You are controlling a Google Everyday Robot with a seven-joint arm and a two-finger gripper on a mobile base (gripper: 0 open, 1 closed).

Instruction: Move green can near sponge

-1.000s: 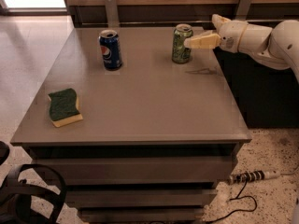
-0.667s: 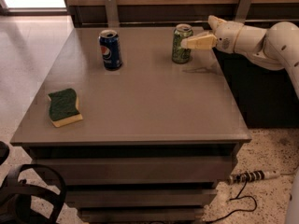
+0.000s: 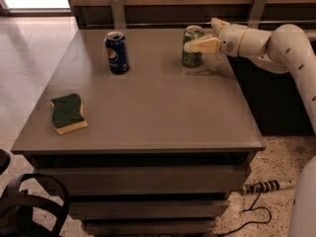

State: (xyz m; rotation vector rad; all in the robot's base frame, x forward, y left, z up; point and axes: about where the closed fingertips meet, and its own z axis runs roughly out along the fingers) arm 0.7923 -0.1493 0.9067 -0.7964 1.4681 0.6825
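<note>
The green can (image 3: 190,57) stands upright at the back right of the grey table (image 3: 148,107). My gripper (image 3: 200,34) reaches in from the right at can height and is open. Its near finger (image 3: 201,46) lies across the front of the can and the far finger (image 3: 217,23) sits behind the can's right side, so the can is partly between them. I cannot tell whether they touch it. The sponge (image 3: 67,112), dark green on a yellow base, lies flat near the table's front left edge, far from the can.
A blue Pepsi can (image 3: 117,52) stands upright at the back left of the table. A wooden wall with metal brackets (image 3: 117,9) runs behind the table. A cable (image 3: 261,189) lies on the floor at the right front, and dark gear (image 3: 29,206) at the lower left.
My gripper has moved left toward the green can, and its near finger now overlaps the can's front. The cans and the sponge have not moved.
</note>
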